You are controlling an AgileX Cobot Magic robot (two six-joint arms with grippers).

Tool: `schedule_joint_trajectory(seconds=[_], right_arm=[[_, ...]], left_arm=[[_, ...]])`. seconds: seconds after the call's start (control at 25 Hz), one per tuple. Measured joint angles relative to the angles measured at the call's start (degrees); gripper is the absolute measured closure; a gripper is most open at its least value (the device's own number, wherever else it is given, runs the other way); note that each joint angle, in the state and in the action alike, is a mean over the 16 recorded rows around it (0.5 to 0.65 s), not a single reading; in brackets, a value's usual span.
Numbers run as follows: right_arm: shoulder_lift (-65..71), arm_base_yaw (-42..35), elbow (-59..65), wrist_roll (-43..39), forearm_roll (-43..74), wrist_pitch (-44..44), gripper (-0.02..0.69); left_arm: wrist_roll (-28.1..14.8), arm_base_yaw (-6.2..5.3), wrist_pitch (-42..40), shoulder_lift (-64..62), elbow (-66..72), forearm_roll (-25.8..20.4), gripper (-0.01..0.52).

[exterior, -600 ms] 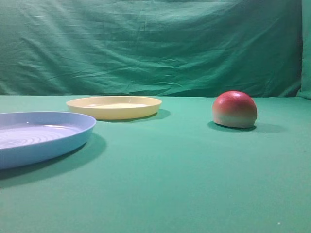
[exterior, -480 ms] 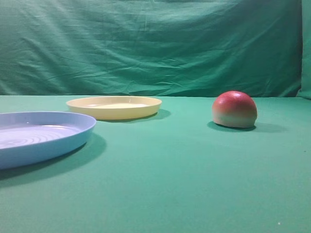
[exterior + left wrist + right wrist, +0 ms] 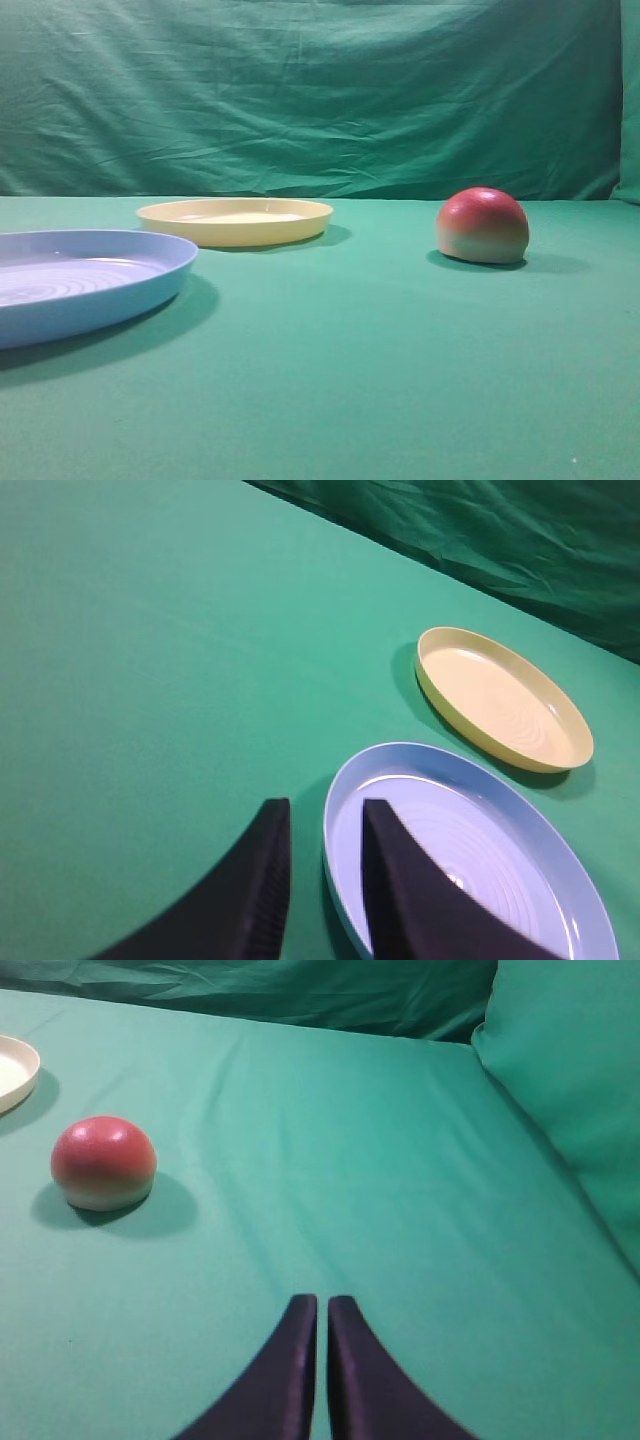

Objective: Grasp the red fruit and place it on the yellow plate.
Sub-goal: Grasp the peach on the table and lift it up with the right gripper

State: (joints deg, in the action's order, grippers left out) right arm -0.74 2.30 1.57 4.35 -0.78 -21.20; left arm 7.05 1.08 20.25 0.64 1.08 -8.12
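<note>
The red fruit [image 3: 482, 225] rests dome-up on the green cloth at the right of the exterior view, and appears at the left of the right wrist view [image 3: 103, 1162]. The yellow plate [image 3: 236, 220] lies farther back to the left with nothing on it; the left wrist view shows the yellow plate [image 3: 503, 697] beyond the blue plate. My right gripper [image 3: 322, 1302] is shut and holds nothing, well to the right of the fruit and nearer the camera. My left gripper [image 3: 326, 806] hangs open over the near rim of the blue plate. Neither gripper shows in the exterior view.
A larger light blue plate [image 3: 150, 289] sits at the front left, close to the yellow one, and its rim [image 3: 335, 795] lies under the left fingers. A green cloth backdrop [image 3: 320, 100] closes the far side, and a raised green fold [image 3: 570, 1080] stands at the right.
</note>
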Motion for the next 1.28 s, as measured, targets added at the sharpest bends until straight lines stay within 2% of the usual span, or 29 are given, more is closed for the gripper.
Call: schedule_joint_trajectory(seconds=[0.32, 0.88, 1.04, 1.28], right_arm=[[0.00, 0.00, 0.00, -0.01, -0.52, 0.51, 0.665], [1.82, 0.00, -3.80, 0.51, -10.97, 9.54, 0.665], [6.55, 0.00, -9.59, 2.31, -12.63, 7.27, 0.665], [18.79, 0.00, -20.66, 5.61, -12.87, -0.57, 0.665]], left_arm=[[0.00, 0.00, 0.00, 0.00, 0.00, 0.00, 0.357], [0.00, 0.00, 0.00, 0.00, 0.00, 0.00, 0.357], [0.00, 0.00, 0.00, 0.00, 0.00, 0.00, 0.357], [0.00, 0.00, 0.00, 0.00, 0.00, 0.00, 0.357]])
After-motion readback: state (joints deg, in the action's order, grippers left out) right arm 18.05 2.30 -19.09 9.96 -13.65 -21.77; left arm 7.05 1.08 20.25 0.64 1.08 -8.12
